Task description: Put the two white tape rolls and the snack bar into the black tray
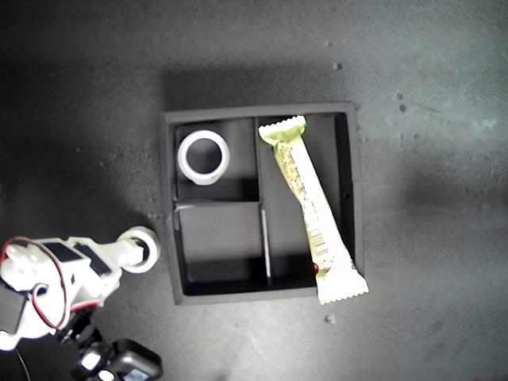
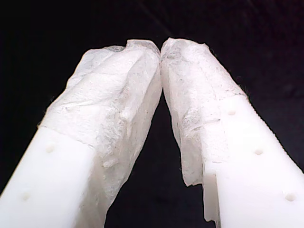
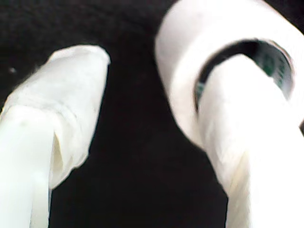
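The black tray (image 1: 170,208) lies in the middle of the exterior view. A wide white tape roll (image 1: 203,156) sits in its far-left compartment. The snack bar (image 1: 305,198) lies slanted in the right-hand compartment, its near end sticking out over the tray's wall. The smaller tape roll (image 1: 149,237), with a greenish core (image 3: 278,66), is just outside the tray's left wall. My second gripper (image 1: 136,252) (image 3: 164,61) is open, one finger (image 3: 237,123) through the roll's hole, the other finger (image 3: 61,104) well apart. My first gripper (image 2: 160,47) is shut on nothing and absent from the exterior view.
The second arm's white body with red wires (image 1: 48,278) fills the exterior view's lower left corner, with a dark camera block (image 1: 119,361) below it. The tray's near-left compartment (image 1: 218,238) holds nothing. Dark matte table (image 1: 429,159) surrounds the tray.
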